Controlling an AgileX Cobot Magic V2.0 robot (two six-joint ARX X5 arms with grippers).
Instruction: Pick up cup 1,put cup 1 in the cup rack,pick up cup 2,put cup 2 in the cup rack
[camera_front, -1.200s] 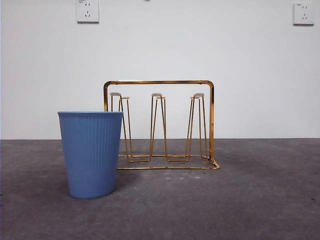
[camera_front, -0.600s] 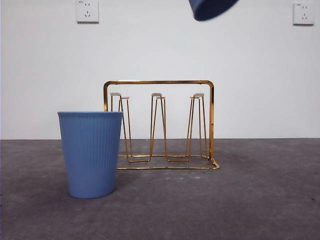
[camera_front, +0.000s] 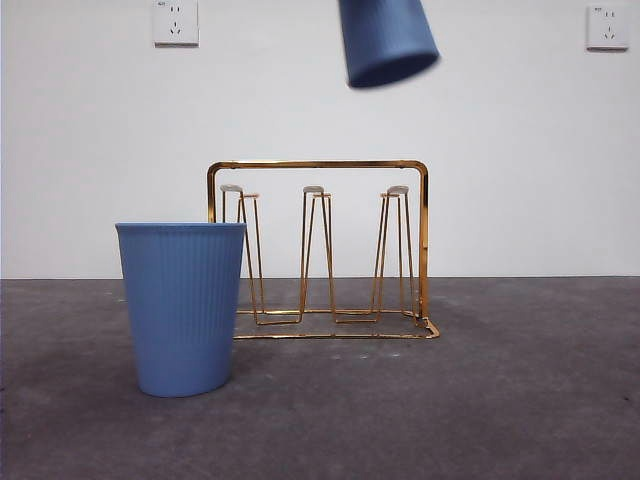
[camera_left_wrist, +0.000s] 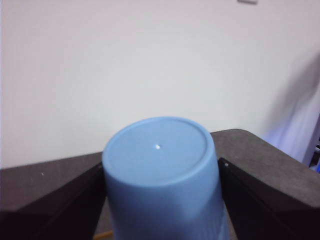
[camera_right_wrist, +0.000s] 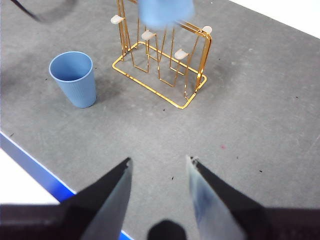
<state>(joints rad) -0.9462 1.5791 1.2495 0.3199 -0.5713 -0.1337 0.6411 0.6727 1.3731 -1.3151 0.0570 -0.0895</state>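
Overhead, my left gripper (camera_left_wrist: 162, 200) clamps cup 1 (camera_front: 386, 40) above the cup rack (camera_front: 320, 250); my right gripper (camera_right_wrist: 159, 172) hangs open.

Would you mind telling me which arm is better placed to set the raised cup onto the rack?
Left: its gripper already holds the blue cup upside down above the rack; the right gripper hangs open, away from both.

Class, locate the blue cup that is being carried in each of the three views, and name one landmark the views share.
Front view: carried cup at top centre, above the cup rack.
Left wrist view: bottom centre, inside the left gripper.
Right wrist view: blurred, top centre.
Shared landmark: the cup rack, front and right wrist views.
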